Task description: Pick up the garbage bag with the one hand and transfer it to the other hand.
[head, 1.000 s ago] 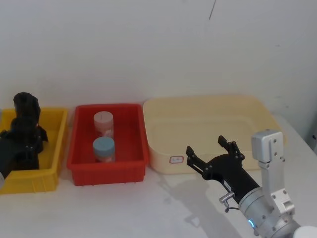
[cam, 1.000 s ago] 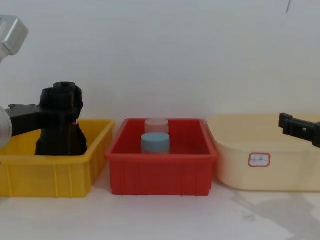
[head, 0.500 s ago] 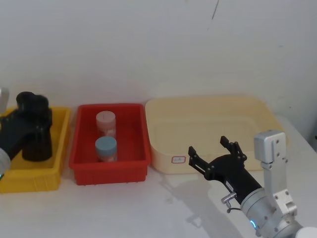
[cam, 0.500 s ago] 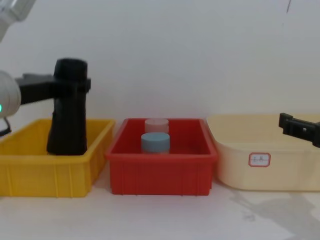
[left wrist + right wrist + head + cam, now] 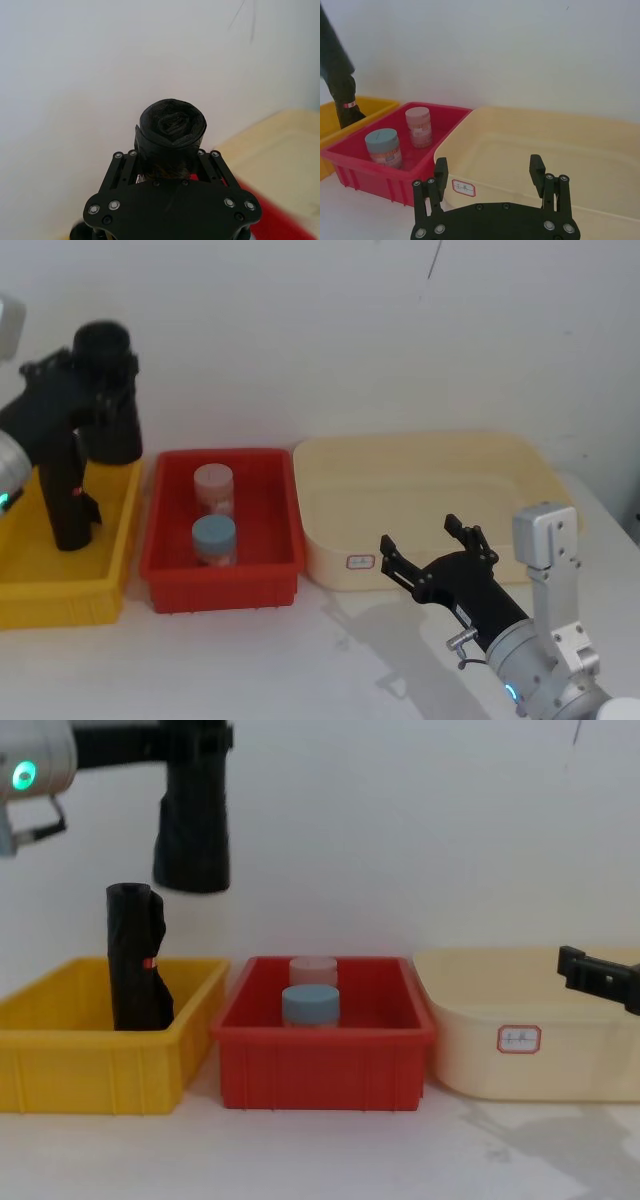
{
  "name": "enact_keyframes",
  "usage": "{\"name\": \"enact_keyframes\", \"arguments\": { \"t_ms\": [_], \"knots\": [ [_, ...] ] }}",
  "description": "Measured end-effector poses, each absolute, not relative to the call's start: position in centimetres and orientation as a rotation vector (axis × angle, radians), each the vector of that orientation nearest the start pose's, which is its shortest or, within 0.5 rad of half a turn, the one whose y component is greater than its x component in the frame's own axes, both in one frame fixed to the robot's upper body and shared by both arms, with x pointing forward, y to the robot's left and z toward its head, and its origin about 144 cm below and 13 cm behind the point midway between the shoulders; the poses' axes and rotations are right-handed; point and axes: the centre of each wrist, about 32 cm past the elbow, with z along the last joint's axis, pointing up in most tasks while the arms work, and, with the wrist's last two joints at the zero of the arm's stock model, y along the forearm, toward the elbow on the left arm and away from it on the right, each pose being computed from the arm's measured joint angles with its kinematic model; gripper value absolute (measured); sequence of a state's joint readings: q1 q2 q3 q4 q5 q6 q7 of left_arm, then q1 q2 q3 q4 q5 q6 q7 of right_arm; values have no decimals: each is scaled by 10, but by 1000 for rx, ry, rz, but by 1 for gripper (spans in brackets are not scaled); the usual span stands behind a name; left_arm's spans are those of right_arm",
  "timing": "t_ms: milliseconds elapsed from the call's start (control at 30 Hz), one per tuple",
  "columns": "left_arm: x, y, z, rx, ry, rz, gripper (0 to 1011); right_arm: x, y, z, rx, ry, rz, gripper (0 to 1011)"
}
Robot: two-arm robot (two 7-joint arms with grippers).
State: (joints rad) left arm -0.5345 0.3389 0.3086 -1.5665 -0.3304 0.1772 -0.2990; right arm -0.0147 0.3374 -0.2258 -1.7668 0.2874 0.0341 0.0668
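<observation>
The garbage bag [image 5: 108, 398], a smooth black roll, hangs in the air above the yellow bin [image 5: 110, 565], high over the bin's right end in the chest view [image 5: 194, 820]. My left gripper [image 5: 92, 380], on the arm with the green ring [image 5: 22, 775], is shut on the bag's upper part; in the left wrist view the roll's end [image 5: 172, 124] sticks out between the fingers [image 5: 122, 165]. My right gripper [image 5: 433, 545] hovers low in front of the cream bin [image 5: 520, 465], open and empty [image 5: 488, 172].
A lumpier black roll [image 5: 134, 960] with a small red mark stands in the yellow bin [image 5: 90, 1070]. The red bin [image 5: 160, 560] holds a pink-lidded jar [image 5: 212, 488] and a blue-lidded jar [image 5: 213, 538]. A white wall rises right behind the bins.
My left gripper has lifted the garbage bag straight up out of the yellow bin and slightly rightward. The marked roll stays behind in the bin. The right arm has held still.
</observation>
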Motion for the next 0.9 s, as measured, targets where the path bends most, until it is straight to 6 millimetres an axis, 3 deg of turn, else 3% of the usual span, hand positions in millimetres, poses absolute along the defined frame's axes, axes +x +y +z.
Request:
{"name": "enact_keyframes", "arguments": {
  "t_ms": [167, 400, 900],
  "knots": [
    [571, 222, 1351, -99, -296, 925, 435, 444, -238, 1189, 25, -76, -1226, 1001],
    [581, 205, 1368, -127, -269, 853, 435, 448, -240, 1193, 12, -87, -1212, 1001],
    [598, 169, 1372, -126, -107, 725, 435, 469, -240, 1208, -17, -133, -1172, 1001]
  ]
}}
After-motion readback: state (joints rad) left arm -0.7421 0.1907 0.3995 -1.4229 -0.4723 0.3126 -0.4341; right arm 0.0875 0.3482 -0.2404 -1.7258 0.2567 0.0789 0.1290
